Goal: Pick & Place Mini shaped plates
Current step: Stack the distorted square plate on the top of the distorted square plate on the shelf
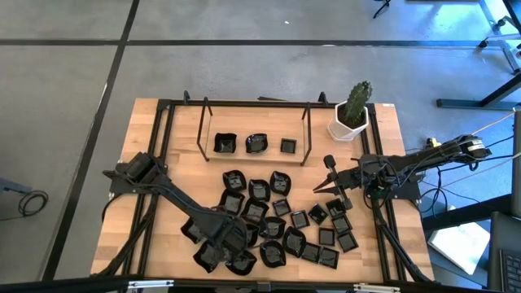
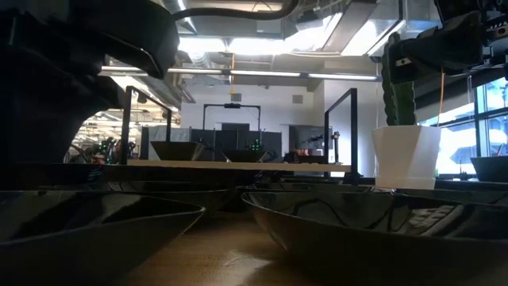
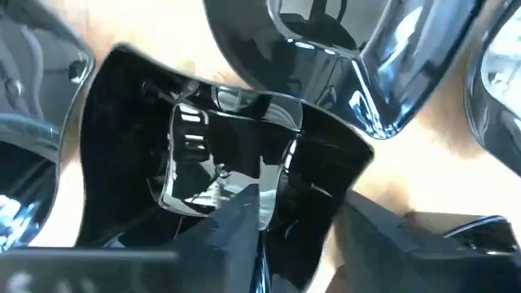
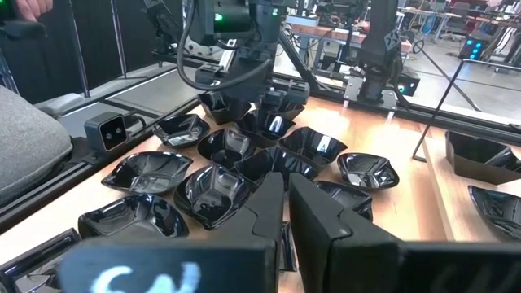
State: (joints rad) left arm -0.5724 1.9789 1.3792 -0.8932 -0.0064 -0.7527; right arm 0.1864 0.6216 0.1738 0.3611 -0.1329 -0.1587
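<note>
Several mini shaped plates [image 1: 281,213], glossy black, lie heaped on the wooden table's near half; the right wrist view shows the plates [image 4: 213,189] too. Three more sit on the far rack [image 1: 254,156]. My left gripper [image 1: 221,248] points down into the near left of the heap, open. In the left wrist view my left gripper [image 3: 297,216] straddles one wall of a square plate [image 3: 212,155]. My right gripper [image 1: 327,176] hovers level at the right, shut and holding nothing, above the heap's edge. My left gripper comes from above with one finger [image 3: 236,236] inside the square plate's hollow and the other [image 3: 383,244] outside its wall [image 3: 313,203]. The plate lies on the table among the others. Whether the fingers touch the wall, I cannot tell.
A white pot with a green cactus [image 1: 352,114] stands at the far right corner. The rack's black uprights [image 1: 308,134] rise at the back. Black frame rails [image 1: 159,130] run along the table's sides. Close plates [image 2: 357,230] fill the low view's foreground.
</note>
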